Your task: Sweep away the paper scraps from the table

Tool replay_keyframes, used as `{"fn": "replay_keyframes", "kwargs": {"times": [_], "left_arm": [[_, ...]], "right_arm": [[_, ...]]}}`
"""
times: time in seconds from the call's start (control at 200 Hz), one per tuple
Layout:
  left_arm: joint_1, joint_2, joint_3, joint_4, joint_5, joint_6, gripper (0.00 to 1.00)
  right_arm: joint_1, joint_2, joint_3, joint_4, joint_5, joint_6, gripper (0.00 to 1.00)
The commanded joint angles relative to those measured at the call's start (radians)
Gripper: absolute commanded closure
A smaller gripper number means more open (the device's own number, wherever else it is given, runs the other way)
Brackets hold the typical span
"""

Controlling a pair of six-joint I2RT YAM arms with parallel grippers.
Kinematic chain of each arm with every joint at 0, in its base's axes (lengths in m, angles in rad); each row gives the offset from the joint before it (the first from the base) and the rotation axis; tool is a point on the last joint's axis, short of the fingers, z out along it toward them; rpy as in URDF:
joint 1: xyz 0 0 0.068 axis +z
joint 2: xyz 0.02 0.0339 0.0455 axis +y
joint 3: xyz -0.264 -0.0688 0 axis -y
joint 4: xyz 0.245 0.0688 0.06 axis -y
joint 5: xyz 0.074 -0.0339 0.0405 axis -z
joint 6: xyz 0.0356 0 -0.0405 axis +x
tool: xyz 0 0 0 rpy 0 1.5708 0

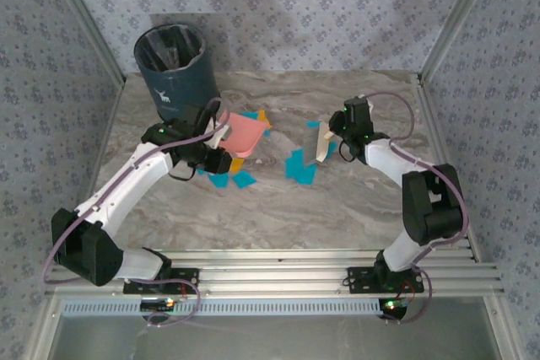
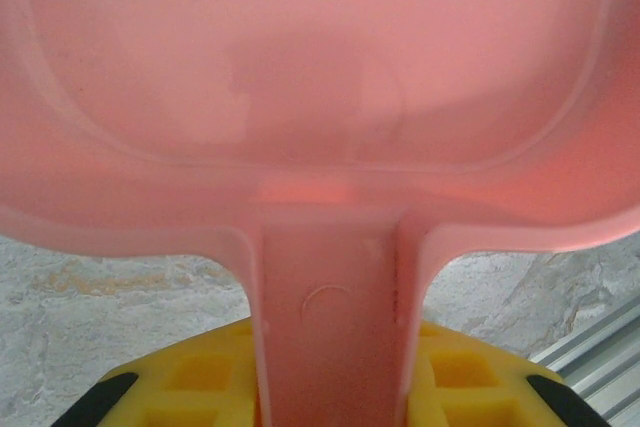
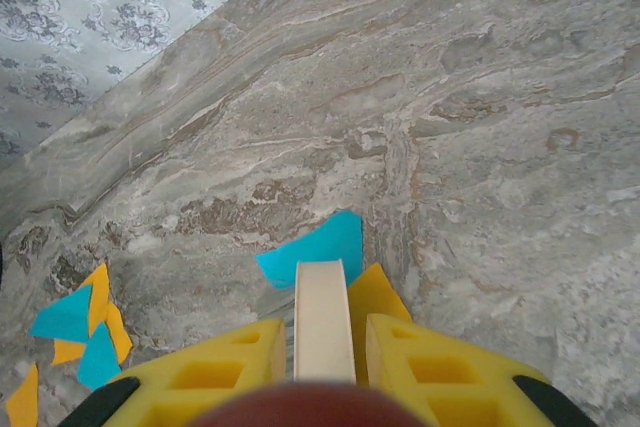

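Top external view: the table (image 1: 337,208) carries everything. The left arm rises from the near-left corner, bends at its elbow and reaches toward the far-left corner. The right arm folds up near the right edge and stretches leftward over the far half. One dark blue bin (image 1: 173,69) stands upright in the far-left corner.

The left gripper (image 1: 221,142) is clamped on the handle of the single pink dustpan (image 1: 245,134), its yellow fingers (image 2: 190,377) pressed to either side of that handle. The pan lies just beside the bin, toward the tabletop's middle.

The right gripper (image 1: 333,137) is closed around one cream brush (image 1: 321,145), whose handle sits tight between the fingers (image 3: 430,367) in the right wrist view.

The paper scraps (image 1: 299,166) lie in the far half, midway between the left and right edges, some beside the dustpan, some under the brush. The right wrist view shows eight: three turquoise, five orange. Overlaps blur the overhead total.
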Motion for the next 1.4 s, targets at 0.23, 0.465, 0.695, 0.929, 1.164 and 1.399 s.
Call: {"fn": "replay_keyframes", "kwargs": {"times": [0.23, 0.465, 0.695, 0.929, 1.164, 1.399], "left_arm": [[-0.055, 0.043, 0.027, -0.052, -0.053, 0.040, 1.00], [-0.092, 0.084, 0.050, -0.090, -0.082, 0.069, 1.00], [-0.139, 0.143, 0.069, -0.131, -0.109, 0.099, 1.00], [-0.219, 0.223, 0.089, -0.201, -0.119, 0.176, 1.00], [-0.276, 0.281, 0.089, -0.217, -0.139, 0.218, 1.00], [-0.321, 0.319, 0.114, -0.266, -0.160, 0.246, 1.00]], "right_arm": [[0.071, -0.109, 0.019, -0.183, 0.116, -0.149, 1.00], [0.083, -0.218, 0.037, -0.193, 0.038, -0.231, 1.00], [0.095, -0.328, 0.016, -0.279, 0.070, -0.363, 1.00], [0.103, -0.467, -0.086, -0.294, 0.121, -0.519, 1.00], [0.156, -0.545, -0.160, -0.322, 0.168, -0.613, 1.00], [0.250, -0.541, -0.186, -0.336, 0.244, -0.685, 1.00]]}}
